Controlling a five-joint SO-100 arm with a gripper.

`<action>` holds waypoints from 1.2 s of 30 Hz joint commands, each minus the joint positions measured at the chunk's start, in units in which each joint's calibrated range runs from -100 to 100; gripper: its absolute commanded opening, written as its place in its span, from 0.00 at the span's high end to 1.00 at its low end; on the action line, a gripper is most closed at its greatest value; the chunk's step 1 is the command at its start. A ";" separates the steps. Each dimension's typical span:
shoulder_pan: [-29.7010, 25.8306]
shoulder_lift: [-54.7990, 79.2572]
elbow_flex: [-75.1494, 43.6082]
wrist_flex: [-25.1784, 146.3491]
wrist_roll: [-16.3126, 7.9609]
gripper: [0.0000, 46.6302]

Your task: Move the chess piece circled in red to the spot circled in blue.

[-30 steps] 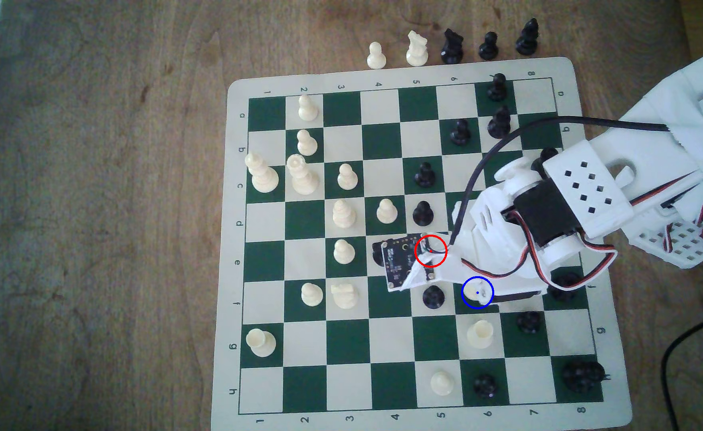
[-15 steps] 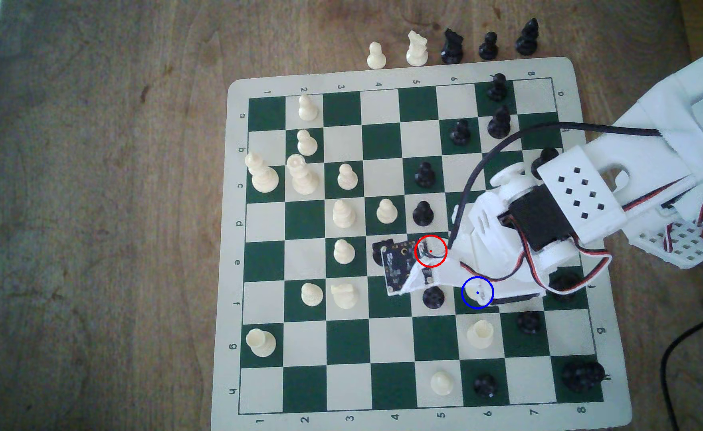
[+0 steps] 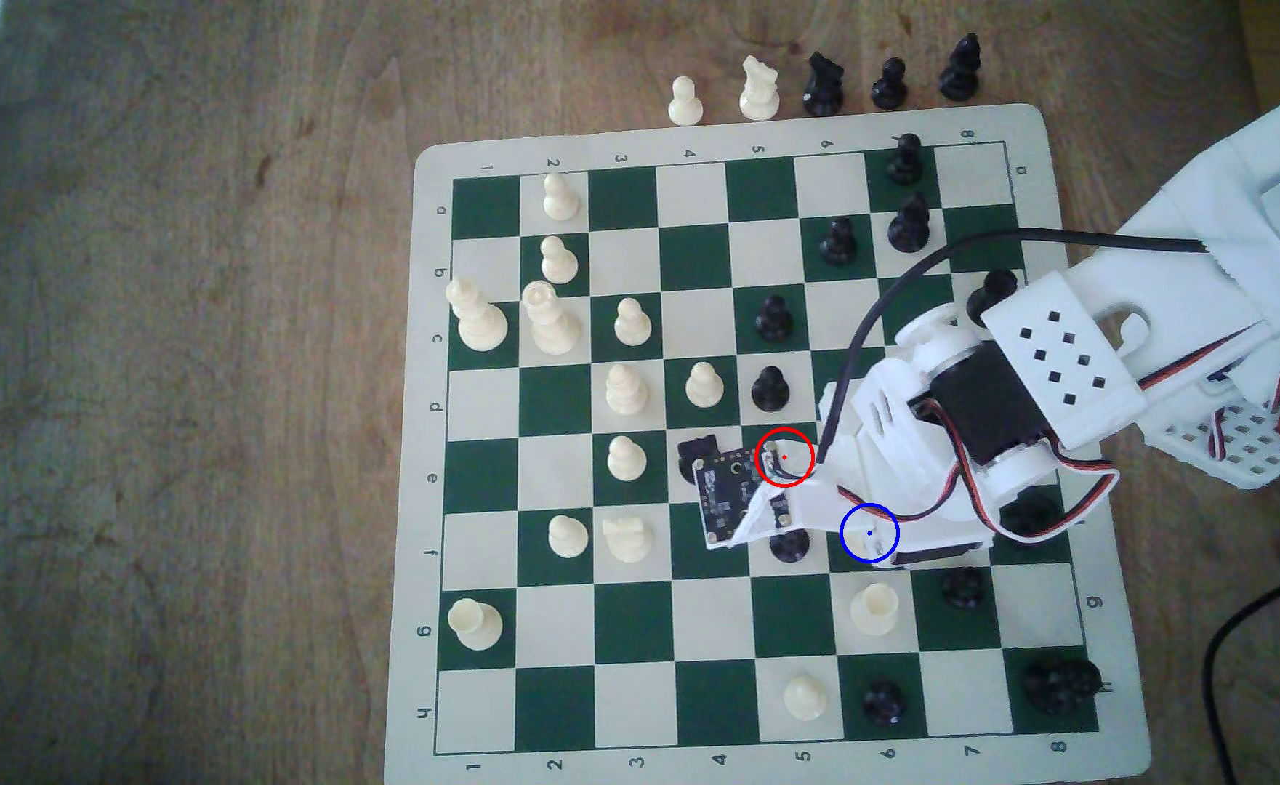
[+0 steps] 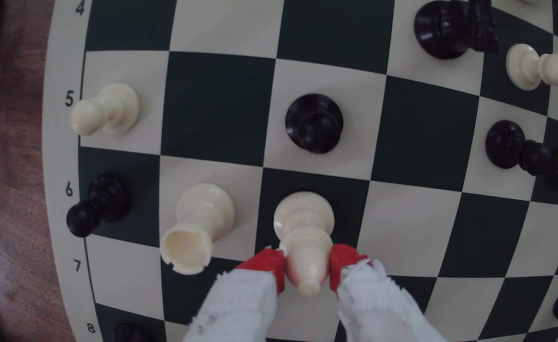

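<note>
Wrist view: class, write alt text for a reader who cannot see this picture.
The gripper clamps the top of a cream chess piece over a dark green square. A cream rook stands on the adjoining light square, a black pawn on a light square beyond.

Chess mat [image 3: 727, 128] on wooden table [image 3: 168, 377]

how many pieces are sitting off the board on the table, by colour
cream: 2, cream pawn and cream knight
black: 3, black knight, black pawn and black bishop
total: 5
</note>
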 commanded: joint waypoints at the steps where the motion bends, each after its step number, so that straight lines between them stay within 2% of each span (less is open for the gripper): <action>1: 0.14 -0.43 -1.46 -0.19 0.24 0.95; 7: 0.37 -0.26 -1.37 0.22 0.44 0.94; 10: 0.37 -0.18 -1.46 0.22 0.44 0.83; 11: 0.37 -0.18 -1.55 0.22 0.39 0.78; 12: 0.37 -0.35 -1.55 0.22 0.20 0.66; 15: 0.37 -1.96 -0.73 -0.02 -0.05 0.61; 26: 2.56 -8.84 0.54 2.35 0.24 0.60; 36: 0.61 -19.70 2.80 7.02 -0.24 0.60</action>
